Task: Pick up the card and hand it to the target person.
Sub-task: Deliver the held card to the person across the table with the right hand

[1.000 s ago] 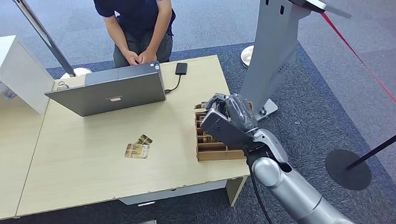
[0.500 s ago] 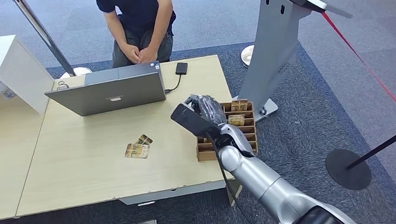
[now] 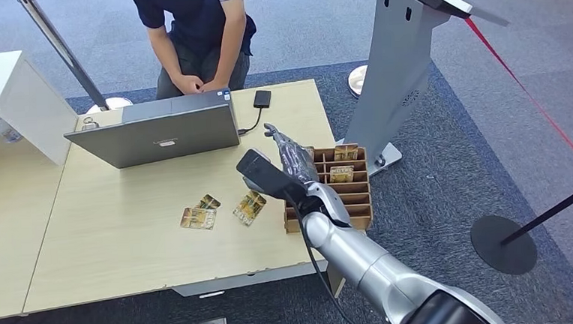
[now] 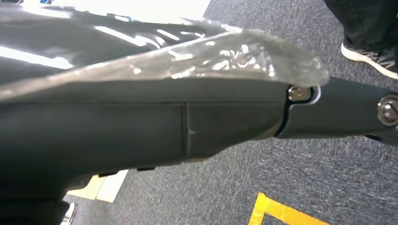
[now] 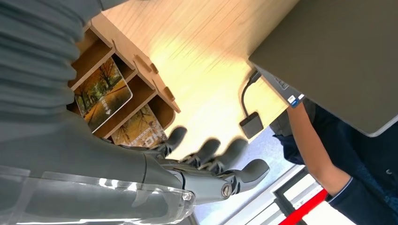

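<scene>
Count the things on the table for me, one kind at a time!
Laptop: 1
Wooden box: 1
Small black device on a cable: 1
Loose cards: 3
Cards in the box, those that show: 4
Total: 10

Office or reception-type space. Grey carpet tiles (image 3: 450,62), light wood tabletop (image 3: 123,239) with open laptop (image 3: 158,132), person (image 3: 199,32) seated behind it. Standing kiosk (image 3: 401,57) and red barrier tape (image 3: 535,105) on stanchion base (image 3: 504,245) alongside.
</scene>
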